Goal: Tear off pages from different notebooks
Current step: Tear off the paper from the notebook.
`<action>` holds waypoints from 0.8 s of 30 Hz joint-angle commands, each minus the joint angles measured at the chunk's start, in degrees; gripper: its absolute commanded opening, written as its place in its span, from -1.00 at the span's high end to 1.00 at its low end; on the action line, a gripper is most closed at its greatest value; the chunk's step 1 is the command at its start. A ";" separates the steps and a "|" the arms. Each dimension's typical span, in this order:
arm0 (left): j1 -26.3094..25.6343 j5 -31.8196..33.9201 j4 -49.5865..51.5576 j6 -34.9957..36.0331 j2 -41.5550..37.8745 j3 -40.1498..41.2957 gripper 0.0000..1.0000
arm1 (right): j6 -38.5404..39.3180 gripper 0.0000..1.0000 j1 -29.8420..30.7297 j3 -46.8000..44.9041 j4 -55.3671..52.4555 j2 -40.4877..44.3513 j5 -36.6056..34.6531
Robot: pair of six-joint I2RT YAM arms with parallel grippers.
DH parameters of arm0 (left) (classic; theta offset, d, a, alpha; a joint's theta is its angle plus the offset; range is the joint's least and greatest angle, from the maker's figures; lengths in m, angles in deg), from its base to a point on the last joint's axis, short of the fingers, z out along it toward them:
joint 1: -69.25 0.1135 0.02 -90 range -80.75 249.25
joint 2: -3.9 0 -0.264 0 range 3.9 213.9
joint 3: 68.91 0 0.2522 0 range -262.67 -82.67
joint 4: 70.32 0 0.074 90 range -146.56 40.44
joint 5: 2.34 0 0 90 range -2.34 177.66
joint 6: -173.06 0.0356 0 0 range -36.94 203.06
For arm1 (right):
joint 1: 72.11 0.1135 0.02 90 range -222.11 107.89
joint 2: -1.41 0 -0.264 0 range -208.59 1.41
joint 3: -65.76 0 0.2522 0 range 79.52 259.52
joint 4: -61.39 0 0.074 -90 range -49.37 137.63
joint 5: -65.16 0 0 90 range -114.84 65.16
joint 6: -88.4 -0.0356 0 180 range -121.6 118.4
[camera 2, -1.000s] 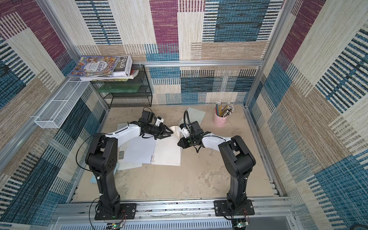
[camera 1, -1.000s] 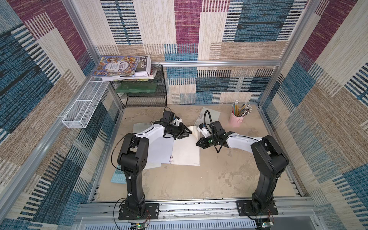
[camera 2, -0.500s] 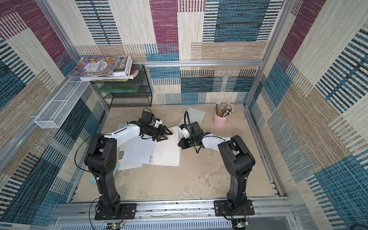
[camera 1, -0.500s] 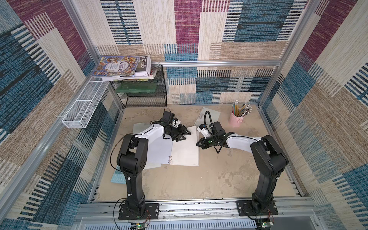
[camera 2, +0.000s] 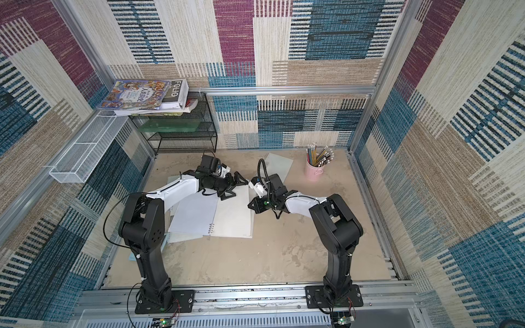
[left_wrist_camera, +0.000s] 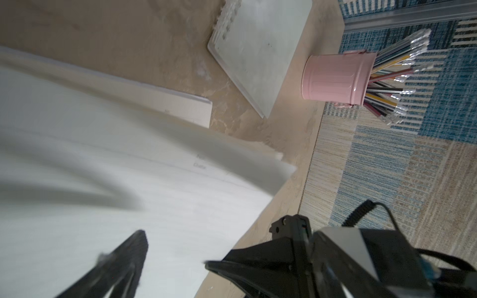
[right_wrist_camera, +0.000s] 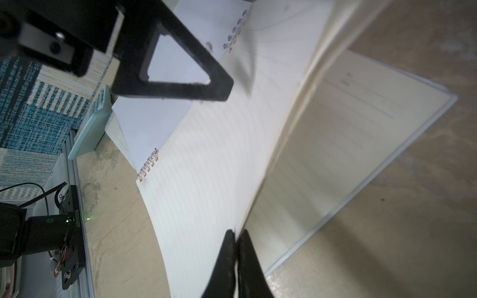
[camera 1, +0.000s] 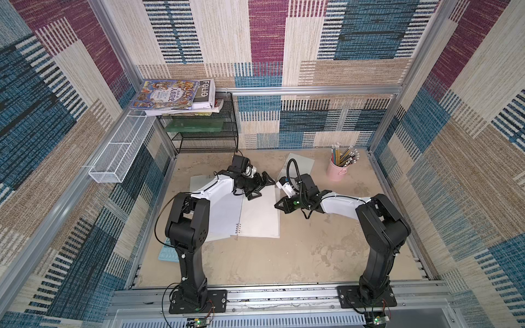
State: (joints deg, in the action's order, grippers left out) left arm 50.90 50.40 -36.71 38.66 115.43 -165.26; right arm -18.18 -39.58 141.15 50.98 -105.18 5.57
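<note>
Page (right_wrist_camera: 219,154) edge sits pinched in your right gripper (right_wrist_camera: 237,233), likely for tearing; left gripper (camera 1: 262,187) hangs wide open over the notebook (right_wrist_camera: 361,144).

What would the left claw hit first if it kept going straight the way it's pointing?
Probably the page, which the right claw pinches by its edge and holds curled up in front of the open left claw. Depth is unclear, so it could skim past and meet the right claw instead.
</note>
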 commanded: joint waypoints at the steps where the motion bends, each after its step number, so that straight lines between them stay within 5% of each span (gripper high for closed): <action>1: 0.09 3.46 1.12 0.10 1.07 -2.57 -0.99 | 0.54 0.86 0.19 -0.35 1.74 0.58 -0.22; 9: 0.09 5.70 5.20 1.04 4.78 -9.89 -0.98 | 0.75 0.87 0.36 -0.85 2.04 1.10 -0.79; 17: -0.02 4.56 4.17 0.45 5.01 -8.85 -0.55 | 0.65 0.87 0.39 -1.37 2.41 1.25 -1.15; 24: -0.18 4.56 7.75 1.71 6.92 -12.32 -0.97 | 1.11 0.88 0.56 -1.58 2.49 1.60 -1.23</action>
State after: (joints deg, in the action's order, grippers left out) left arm 50.88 54.88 -30.61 39.01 121.88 -176.51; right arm -17.98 -39.16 139.64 52.25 -104.22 4.26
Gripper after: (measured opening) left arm 0.980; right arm 0.064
